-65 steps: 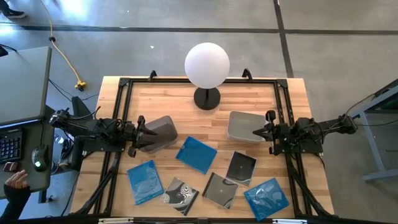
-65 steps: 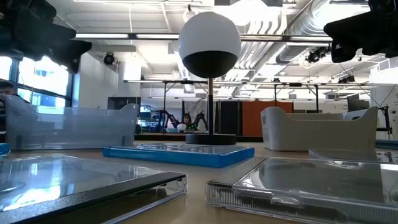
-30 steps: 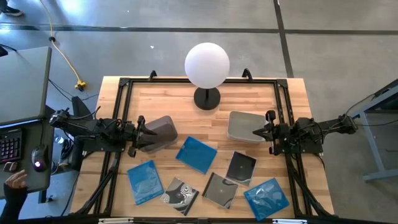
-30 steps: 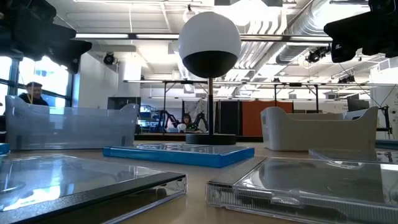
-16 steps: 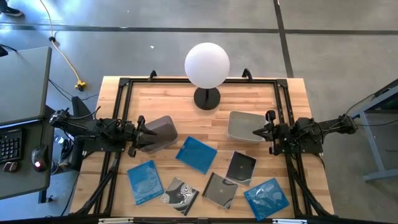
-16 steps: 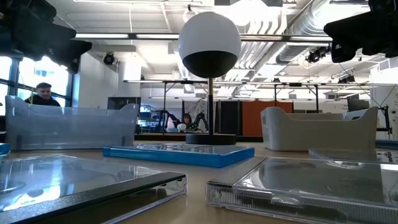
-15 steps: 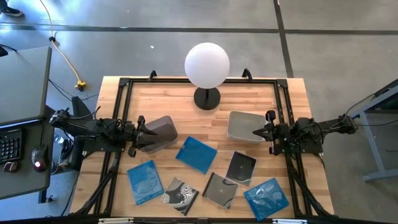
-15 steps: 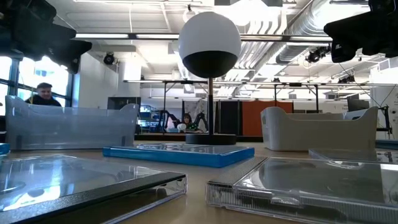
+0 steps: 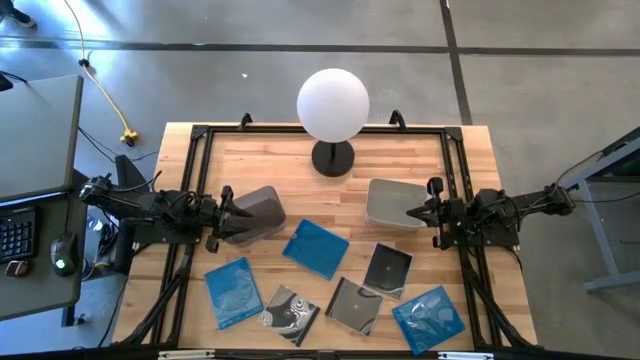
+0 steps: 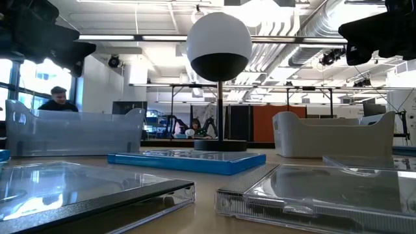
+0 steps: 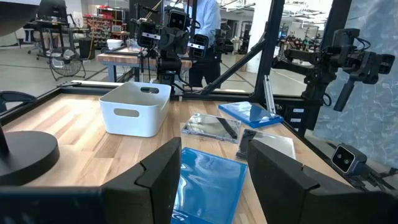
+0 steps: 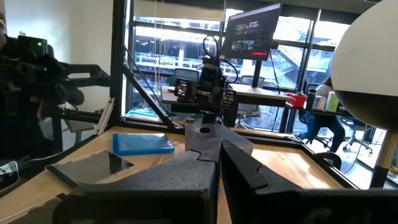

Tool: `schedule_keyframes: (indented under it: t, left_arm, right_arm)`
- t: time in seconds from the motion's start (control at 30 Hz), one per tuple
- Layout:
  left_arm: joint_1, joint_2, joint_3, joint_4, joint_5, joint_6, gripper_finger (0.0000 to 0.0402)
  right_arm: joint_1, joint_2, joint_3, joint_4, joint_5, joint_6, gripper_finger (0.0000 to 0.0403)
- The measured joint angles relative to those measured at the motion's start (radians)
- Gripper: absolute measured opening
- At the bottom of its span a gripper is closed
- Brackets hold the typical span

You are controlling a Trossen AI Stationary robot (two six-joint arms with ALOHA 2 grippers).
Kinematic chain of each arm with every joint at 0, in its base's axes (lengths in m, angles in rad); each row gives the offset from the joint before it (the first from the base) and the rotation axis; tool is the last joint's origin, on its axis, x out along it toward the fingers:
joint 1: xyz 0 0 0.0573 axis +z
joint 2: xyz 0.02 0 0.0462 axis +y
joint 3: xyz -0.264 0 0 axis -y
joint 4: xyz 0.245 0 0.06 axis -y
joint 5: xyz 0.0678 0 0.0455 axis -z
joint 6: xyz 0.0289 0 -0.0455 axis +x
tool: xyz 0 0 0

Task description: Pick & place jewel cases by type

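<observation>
Nothing on the surface [image 9: 250,160] has moved since the earlier frames; only a person [image 10: 57,99] in the room behind has shifted along. My left gripper [image 9: 226,215] hangs over the darker tub [image 9: 256,213], its fingers [image 11: 163,178] apart and holding nothing. My right gripper [image 9: 412,212] sits at the paler tub [image 9: 393,202], fingers [image 12: 205,167] pressed together, empty. The jewel cases lie loose on the near half: three blue [image 9: 316,247], [image 9: 232,291], [image 9: 429,319], two dark [image 9: 387,269], [image 9: 354,305], and one swirled [image 9: 291,313].
</observation>
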Motion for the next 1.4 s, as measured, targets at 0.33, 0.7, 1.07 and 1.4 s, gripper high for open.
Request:
schedule_keyframes:
  t: [0.33, 0.7, 1.07, 1.4]
  left_arm:
    - [0.000, 0.000, 0.000, 0.000, 0.000, 0.000, 0.0182]
    - [0.000, 0.000, 0.000, 0.004, 0.000, 0.000, 0.0182]
    - [0.000, 0.000, 0.015, 0.034, 0.001, -0.156, 0.0182]
    - [0.000, 0.000, 0.027, 0.075, -0.052, -0.264, 0.0182]
  right_arm:
    - [0.000, 0.000, 0.000, 0.000, 0.000, 0.001, 0.0007]
    - [0.000, 0.000, 0.000, 0.000, 0.000, 0.001, 0.0008]
    - [0.000, 0.000, 0.000, 0.000, 0.000, 0.001, 0.0007]
    - [0.000, 0.000, 0.000, 0.000, 0.000, 0.001, 0.0007]
